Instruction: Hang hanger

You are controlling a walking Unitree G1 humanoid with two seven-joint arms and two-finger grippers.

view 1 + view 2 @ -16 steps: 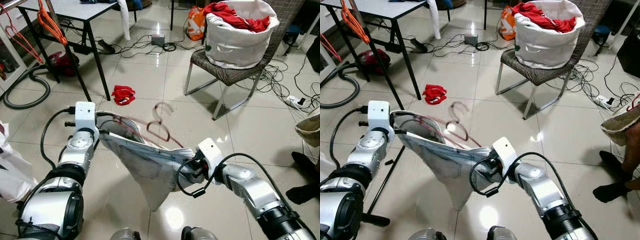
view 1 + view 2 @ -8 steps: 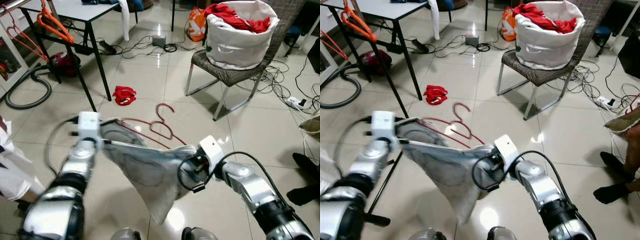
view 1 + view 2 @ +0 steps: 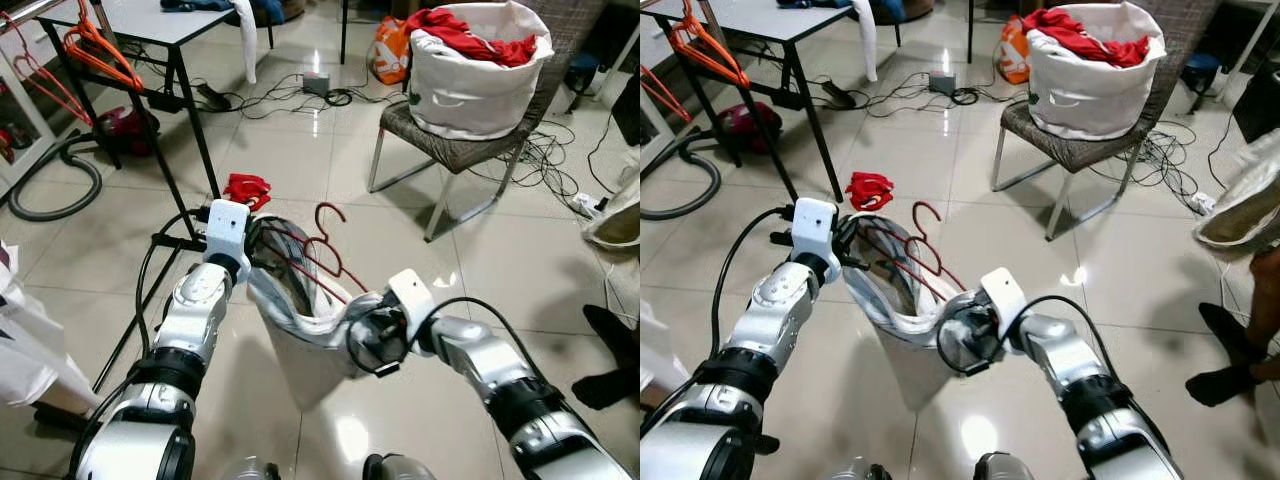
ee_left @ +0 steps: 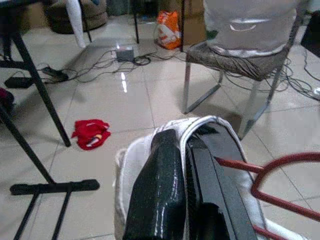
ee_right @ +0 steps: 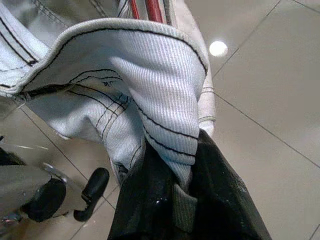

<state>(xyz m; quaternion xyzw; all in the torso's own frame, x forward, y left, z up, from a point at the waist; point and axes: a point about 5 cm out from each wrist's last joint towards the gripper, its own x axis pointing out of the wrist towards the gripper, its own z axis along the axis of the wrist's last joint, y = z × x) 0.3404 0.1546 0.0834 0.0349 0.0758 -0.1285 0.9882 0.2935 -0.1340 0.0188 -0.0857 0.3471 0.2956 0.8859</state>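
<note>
Head views. Left gripper [image 3: 252,232] and right gripper [image 3: 357,330] each pinch one side of the waist of a pale denim garment [image 3: 300,330], holding it slack between them above the floor [image 3: 300,170]. Red hanger [image 3: 322,250] sits inside the waist opening, hook up and free, likely so it can catch a rail. Rack [image 3: 190,130] with orange hangers [image 3: 95,45] stands well apart on the robot's left: the probable destination. Chair [image 3: 450,150] with laundry basket [image 3: 480,75] ahead; red cloth [image 3: 247,189] on the floor.

Left wrist view. Fingers [image 4: 165,190] together, clamped on the white waistband edge; hanger wire just beside.

Right wrist view. Fingers [image 5: 150,200] together on denim waistband fabric, which bears the garment's weight on that side.
</note>
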